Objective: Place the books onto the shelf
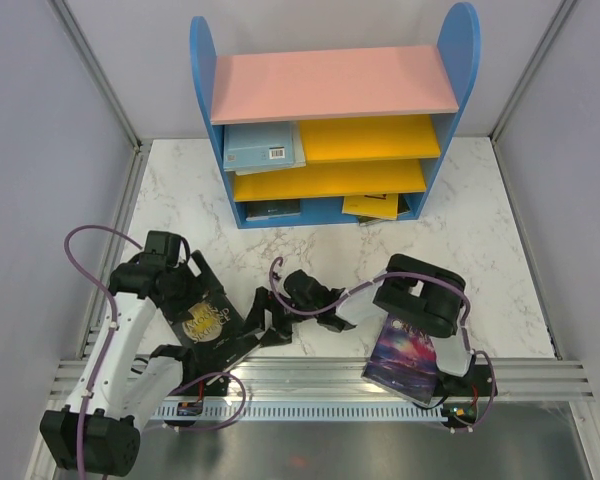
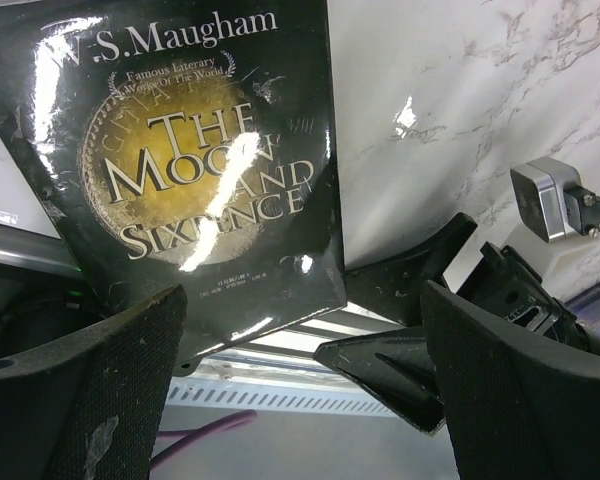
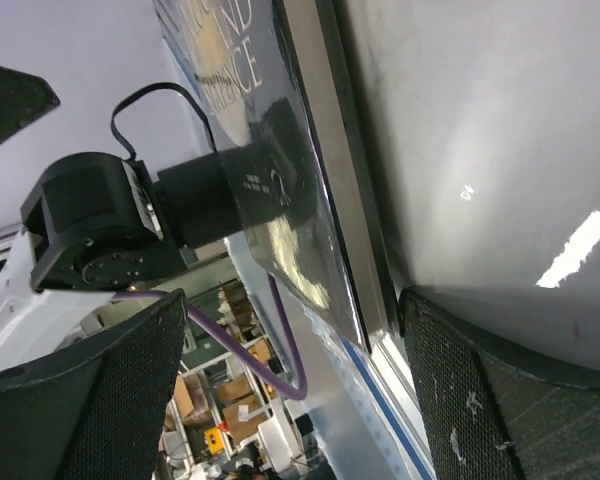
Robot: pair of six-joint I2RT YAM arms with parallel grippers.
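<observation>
The black book with the gold moon [image 1: 205, 320] [image 2: 190, 170] lies tilted at the table's front left, its lower edge over the metal rail. My left gripper [image 1: 242, 340] [image 2: 300, 400] is open over the book, holding nothing. My right gripper [image 1: 277, 318] [image 3: 290, 390] reaches in from the right, open too, with the book's glossy edge [image 3: 280, 180] ahead of its fingers. A galaxy-cover book [image 1: 408, 350] lies under the right arm at the front edge. The shelf [image 1: 330, 85] stands at the back, holding a light blue book [image 1: 263, 147], a dark one [image 1: 272, 209] and a yellow one [image 1: 372, 206].
A slotted metal rail [image 1: 320, 385] runs along the near edge. Grey walls close in on both sides. Purple cables [image 1: 85, 250] loop off both arms. White marble tabletop [image 1: 470, 220] lies between the arms and the shelf.
</observation>
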